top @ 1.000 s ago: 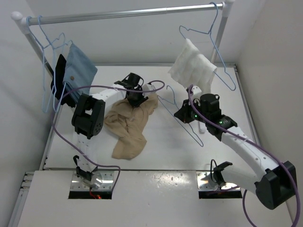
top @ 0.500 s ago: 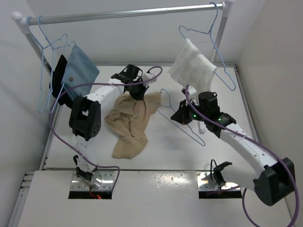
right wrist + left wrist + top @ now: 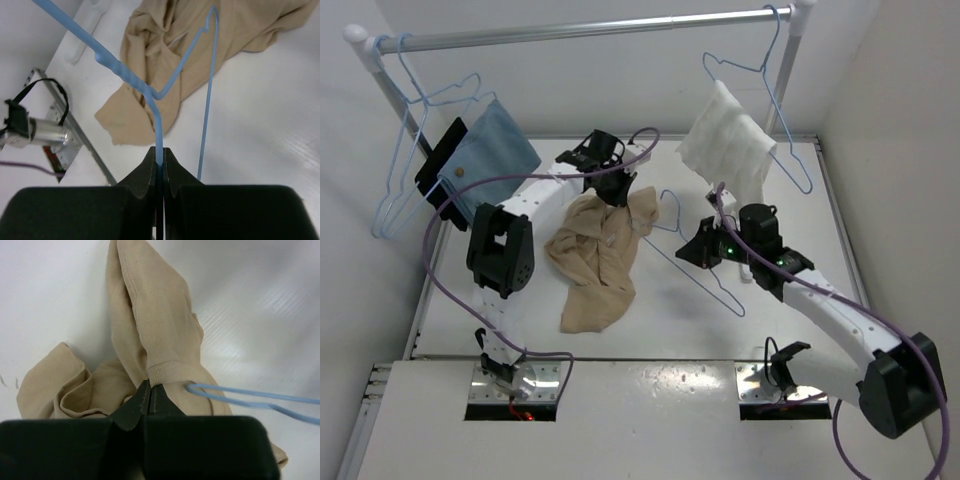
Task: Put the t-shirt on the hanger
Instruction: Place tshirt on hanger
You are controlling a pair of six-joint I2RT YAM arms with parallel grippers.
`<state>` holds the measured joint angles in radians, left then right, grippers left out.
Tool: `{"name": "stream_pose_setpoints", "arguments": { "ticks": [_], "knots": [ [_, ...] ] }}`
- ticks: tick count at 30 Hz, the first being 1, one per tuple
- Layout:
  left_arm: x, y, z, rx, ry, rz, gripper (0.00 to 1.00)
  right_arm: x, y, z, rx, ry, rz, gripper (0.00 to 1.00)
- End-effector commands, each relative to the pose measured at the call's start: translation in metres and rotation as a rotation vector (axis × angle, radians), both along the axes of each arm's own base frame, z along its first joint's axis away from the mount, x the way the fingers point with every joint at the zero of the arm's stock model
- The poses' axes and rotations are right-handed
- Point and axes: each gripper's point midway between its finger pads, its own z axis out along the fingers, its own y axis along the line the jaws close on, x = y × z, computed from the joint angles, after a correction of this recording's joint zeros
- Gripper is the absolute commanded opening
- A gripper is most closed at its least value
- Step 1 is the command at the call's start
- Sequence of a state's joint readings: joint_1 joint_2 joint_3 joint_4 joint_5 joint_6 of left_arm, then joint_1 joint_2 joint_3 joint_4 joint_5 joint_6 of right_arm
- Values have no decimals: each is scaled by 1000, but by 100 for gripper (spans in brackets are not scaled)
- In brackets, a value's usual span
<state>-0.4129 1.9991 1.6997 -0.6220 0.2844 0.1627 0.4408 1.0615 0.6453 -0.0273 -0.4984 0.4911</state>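
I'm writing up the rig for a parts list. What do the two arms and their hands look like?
The left arm and right arm have white links with chunky black joint blocks; a purple cable loops along each. The left hand and right hand are black, their two fingers tapering to thin tips. Small green lights glow near the right wrist.

A robotics lab cell: white walls box in a tabletop, clothes rail and two cabled robot arms.
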Motion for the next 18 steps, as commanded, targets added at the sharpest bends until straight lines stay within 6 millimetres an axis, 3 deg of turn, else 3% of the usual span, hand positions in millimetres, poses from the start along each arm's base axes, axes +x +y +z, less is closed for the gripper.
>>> {"name": "stream_pose_setpoints", "arguments": {
  "ticks": [1, 4, 6, 10, 13, 15, 16, 17, 18],
  "knots": [
    [2, -14, 29, -47, -51, 13, 0, 33, 9, 15, 40, -65, -89, 0],
    [1, -12, 26, -37, -46, 19, 0, 46, 15, 26, 81, -106, -105, 0],
    [1, -12, 26, -37, -46, 19, 0, 53, 17, 22, 88, -86, -139, 0],
    [-4, -17, 18, -56, -12, 4, 17, 68, 14, 16, 82, -59, -256, 0],
    [-5, -18, 14, -61, 1, -3, 23, 83, -5, 7, 84, -26, -429, 0],
    [-4, -18, -3, -40, 26, -13, 30, 90, -10, 6, 115, -28, -509, 0],
    [-5, -15, -13, -20, 40, -3, 39, 93, -12, 0, 115, -20, -536, 0],
    [-1, -13, -19, -2, 33, -3, 40, 97, -9, 5, 141, -41, -548, 0],
    [0, -11, -32, 20, 51, 6, 42, 103, -10, -6, 129, -25, -572, 0]
  ]
}}
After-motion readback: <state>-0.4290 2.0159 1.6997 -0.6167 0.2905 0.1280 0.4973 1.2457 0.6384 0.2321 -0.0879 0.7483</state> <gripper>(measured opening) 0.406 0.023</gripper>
